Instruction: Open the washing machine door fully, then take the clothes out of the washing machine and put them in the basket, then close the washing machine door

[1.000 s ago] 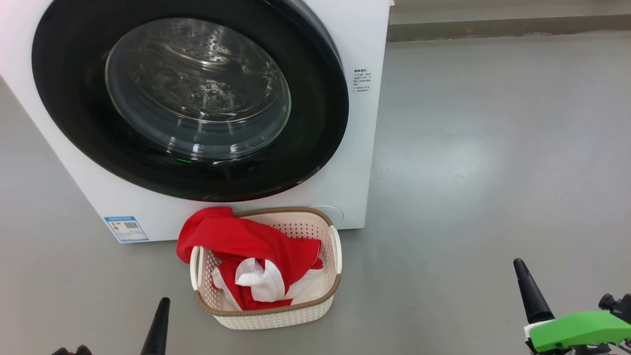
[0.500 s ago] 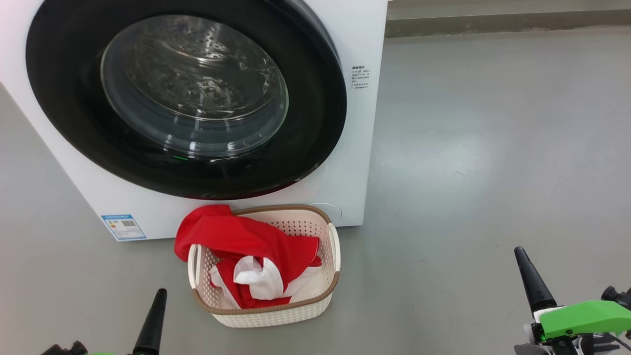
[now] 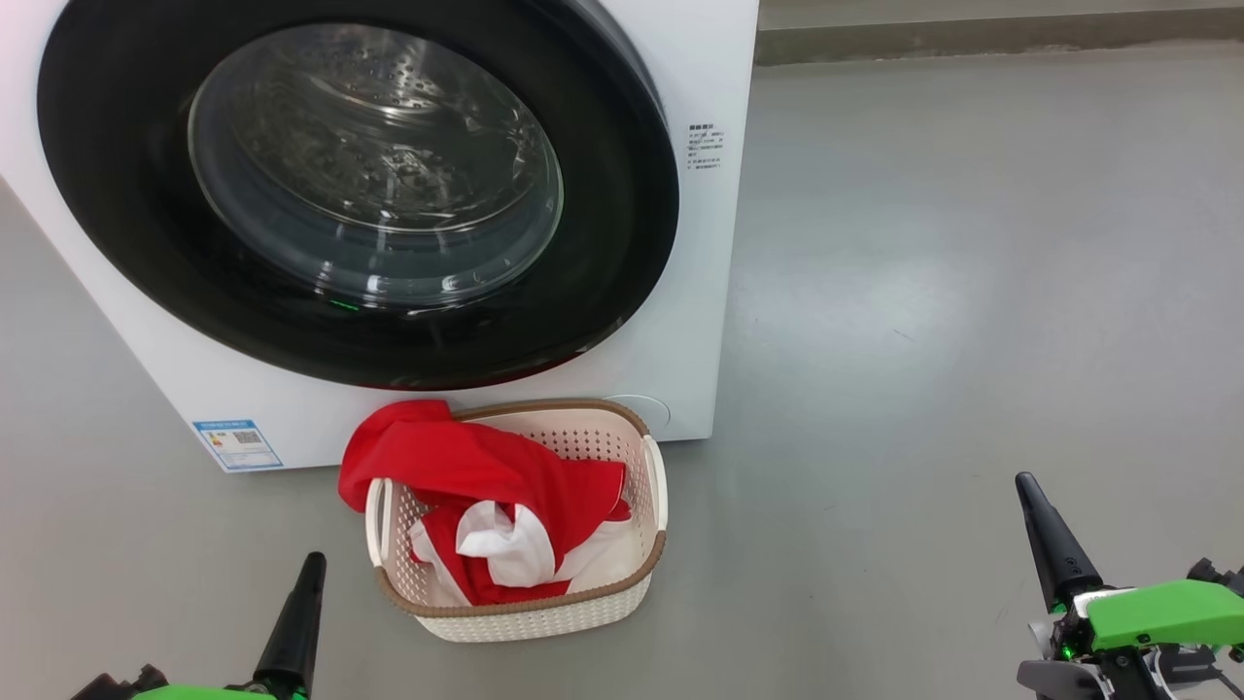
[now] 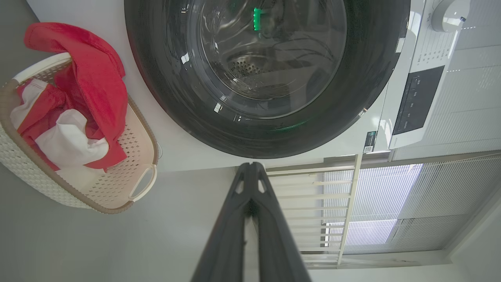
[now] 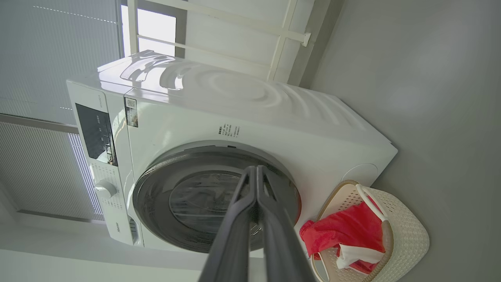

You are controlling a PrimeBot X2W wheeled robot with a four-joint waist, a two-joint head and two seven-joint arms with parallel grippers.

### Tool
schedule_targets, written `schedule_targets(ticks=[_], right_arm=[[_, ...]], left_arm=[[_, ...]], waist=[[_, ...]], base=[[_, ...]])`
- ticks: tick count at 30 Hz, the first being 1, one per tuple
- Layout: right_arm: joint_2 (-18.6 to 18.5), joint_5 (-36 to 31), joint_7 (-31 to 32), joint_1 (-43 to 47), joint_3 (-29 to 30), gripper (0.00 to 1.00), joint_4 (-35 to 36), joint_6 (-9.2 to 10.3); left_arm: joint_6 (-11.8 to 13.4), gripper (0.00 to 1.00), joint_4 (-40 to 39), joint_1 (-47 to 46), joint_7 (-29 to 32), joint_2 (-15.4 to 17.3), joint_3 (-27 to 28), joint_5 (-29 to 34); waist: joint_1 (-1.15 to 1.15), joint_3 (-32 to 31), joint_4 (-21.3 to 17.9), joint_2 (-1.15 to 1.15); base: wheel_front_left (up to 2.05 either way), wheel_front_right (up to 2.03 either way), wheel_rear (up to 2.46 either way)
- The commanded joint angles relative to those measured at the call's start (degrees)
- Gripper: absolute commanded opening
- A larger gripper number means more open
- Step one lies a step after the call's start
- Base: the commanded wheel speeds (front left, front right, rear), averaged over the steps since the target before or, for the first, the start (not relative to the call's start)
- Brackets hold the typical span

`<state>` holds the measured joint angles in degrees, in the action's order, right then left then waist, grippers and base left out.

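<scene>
The white washing machine (image 3: 714, 68) stands at the upper left of the head view. Its black-rimmed door (image 3: 622, 243) lies flat against the front, shut, and the steel drum shows through the glass. In front of it on the floor sits the cream basket (image 3: 544, 611). The red and white clothes (image 3: 466, 467) lie inside, and one red fold hangs over the far left rim. My left gripper (image 3: 313, 564) is shut and empty at the lower left, short of the basket. Also shut and empty is my right gripper (image 3: 1023, 483), far right of the basket. The wrist views show the shut fingers (image 4: 250, 167) (image 5: 256, 170) pointing at the door.
Bare grey floor (image 3: 972, 292) spreads to the right of the machine, up to a low skirting (image 3: 972, 44) at the back. The machine's control panel and knob (image 4: 448, 13) sit above the door. A white railing (image 4: 313, 196) and blinds stand beside the machine.
The camera has drifted a little, shifting the whole picture. Both shut grippers have come slightly further up into the view. Door, basket and clothes lie as before.
</scene>
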<state>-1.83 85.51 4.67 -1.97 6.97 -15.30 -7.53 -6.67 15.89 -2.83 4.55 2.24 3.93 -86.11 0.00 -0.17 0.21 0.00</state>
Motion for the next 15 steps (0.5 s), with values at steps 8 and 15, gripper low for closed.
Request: schedule_targets(ticks=[8,15], right_arm=[[-1.1,6.0,1.7,-4.1,-0.4,0.0,1.3,0.04],[-1.1,6.6,1.8,-4.2,-0.4,0.0,1.3,0.04]], left_arm=[[-0.8,0.0,-1.8,-3.3,1.8,0.6,2.5,-5.5],[-0.8,0.0,-1.8,-3.4,1.9,0.6,2.6,-6.0]], waist=[[0.0,0.3,-0.2,0.0],[0.0,0.3,-0.2,0.0]], base=[[0.0,0.0,0.0],[0.0,0.0,0.0]])
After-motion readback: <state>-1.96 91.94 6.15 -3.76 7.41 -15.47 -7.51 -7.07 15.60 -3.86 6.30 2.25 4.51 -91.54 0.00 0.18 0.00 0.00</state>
